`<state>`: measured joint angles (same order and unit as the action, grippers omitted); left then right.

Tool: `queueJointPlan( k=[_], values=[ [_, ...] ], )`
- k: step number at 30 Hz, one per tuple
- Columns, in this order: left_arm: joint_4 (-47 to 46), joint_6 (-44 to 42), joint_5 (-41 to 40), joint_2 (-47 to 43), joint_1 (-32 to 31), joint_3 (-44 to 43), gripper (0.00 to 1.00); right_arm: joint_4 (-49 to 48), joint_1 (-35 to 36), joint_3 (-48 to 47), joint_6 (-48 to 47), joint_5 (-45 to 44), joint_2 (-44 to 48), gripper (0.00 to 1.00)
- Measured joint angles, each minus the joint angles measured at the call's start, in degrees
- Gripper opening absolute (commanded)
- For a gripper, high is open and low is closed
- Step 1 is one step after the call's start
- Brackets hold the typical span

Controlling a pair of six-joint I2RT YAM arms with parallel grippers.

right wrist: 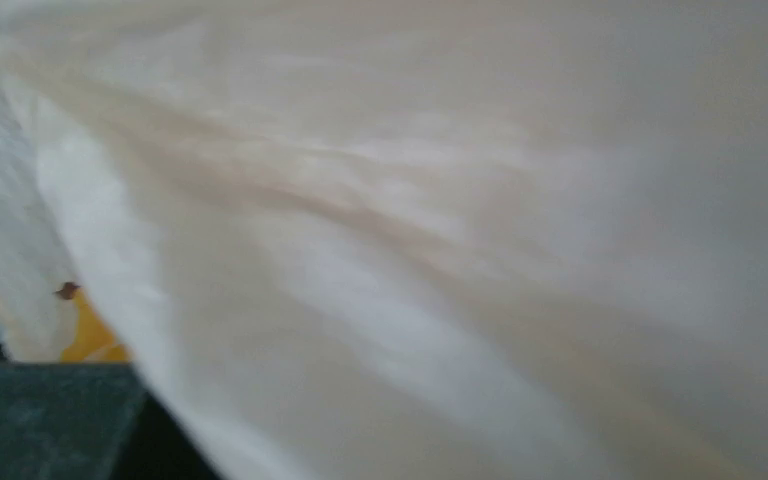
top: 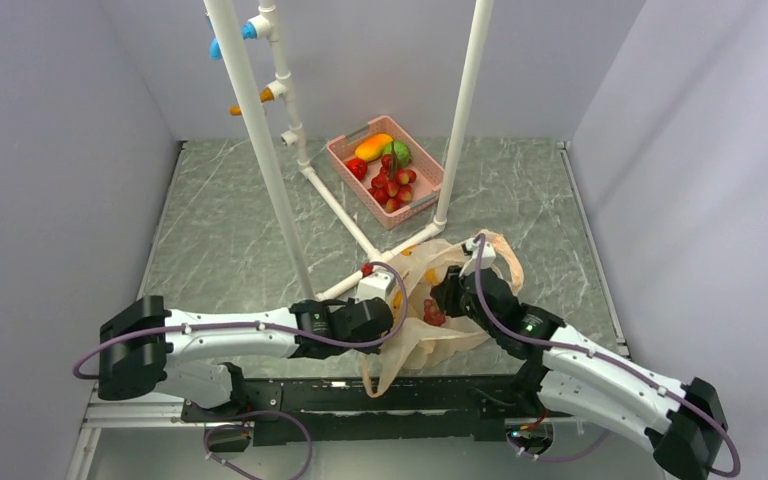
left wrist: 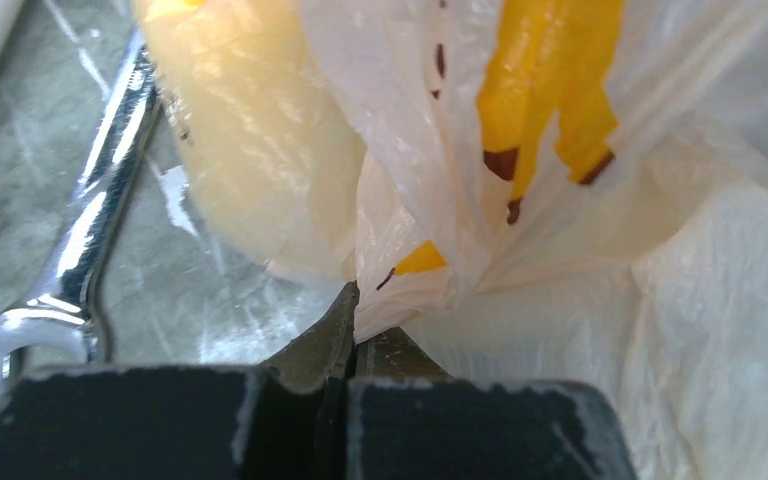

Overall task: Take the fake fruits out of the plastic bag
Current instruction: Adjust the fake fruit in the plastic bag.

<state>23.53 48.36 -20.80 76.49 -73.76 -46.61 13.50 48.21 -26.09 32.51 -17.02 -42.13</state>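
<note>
Two arms worked the bag (top: 460, 340): left fingers (left wrist: 310, 340) clamped its film, right fingers (top: 448, 292) buried, state untellable; next seemingly needed gripping the grapes (top: 433, 313).

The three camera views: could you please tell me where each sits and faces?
Top external: above and behind, looking down at the table; left arm and right arm show, right claw at the plastic bag.
Left wrist: on the left arm, looking along the left claw, shut on the bag.
Right wrist: on the right arm, facing bag film; a dark corner of its claw shows.
Shared: all see the bag.
</note>
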Motion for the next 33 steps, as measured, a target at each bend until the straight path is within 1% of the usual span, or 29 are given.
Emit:
queueJointPlan(
  k=[4,10,14,16,18,19,21,23,27,29,30,31,33],
  values=[
    [-3.3,1.0,0.9,1.2,-1.0,0.0,0.00,-1.8,0.0,1.6,1.3,0.2,-5.3,0.33],
    [-4.9,1.9,1.7,6.6,-2.9,-2.3,0.00,-3.7,0.0,4.4,1.9,1.0,-8.9,0.51],
    [-6.5,2.1,2.6,8.7,-3.5,-3.1,0.00,-4.2,0.0,4.4,1.4,0.6,-10.7,0.69],
    [-7.2,2.3,3.2,9.1,-3.5,-3.1,0.00,-3.7,0.0,4.1,1.0,0.2,-11.4,0.73],
    [-7.8,2.6,3.5,9.2,-3.5,-3.1,0.00,-3.1,0.0,3.5,0.9,-0.7,-12.2,0.73],
    [-8.0,2.7,3.5,9.2,-3.5,-3.1,0.00,-3.1,0.0,3.1,1.0,-1.3,-12.7,0.73],
    [-8.6,3.2,3.6,9.2,-3.5,-3.1,0.00,-3.3,0.0,2.4,1.4,-2.5,-13.9,0.65],
    [-9.3,3.6,3.5,9.0,-3.5,-2.6,0.00,-4.0,0.0,2.3,2.0,-3.7,-15.6,0.61],
    [-9.2,4.0,3.5,7.8,-3.5,-1.5,0.00,-5.0,0.0,2.0,4.1,-6.0,-21.9,0.58],
    [-9.3,4.1,3.5,7.3,-3.5,-1.5,0.00,-5.0,0.0,1.4,5.0,-7.1,-24.8,0.46],
    [-9.4,4.1,3.5,7.1,-3.5,-1.5,0.00,-5.0,0.0,1.0,5.3,-7.5,-25.8,0.36],
    [-9.3,4.1,3.5,6.8,-3.5,-1.5,0.00,-5.0,0.0,0.7,5.6,-7.8,-26.3,0.29],
    [-9.5,4.3,3.5,6.4,-3.5,-1.4,0.00,-5.1,0.2,0.3,5.5,-8.2,-26.2,0.24]
  ],
)
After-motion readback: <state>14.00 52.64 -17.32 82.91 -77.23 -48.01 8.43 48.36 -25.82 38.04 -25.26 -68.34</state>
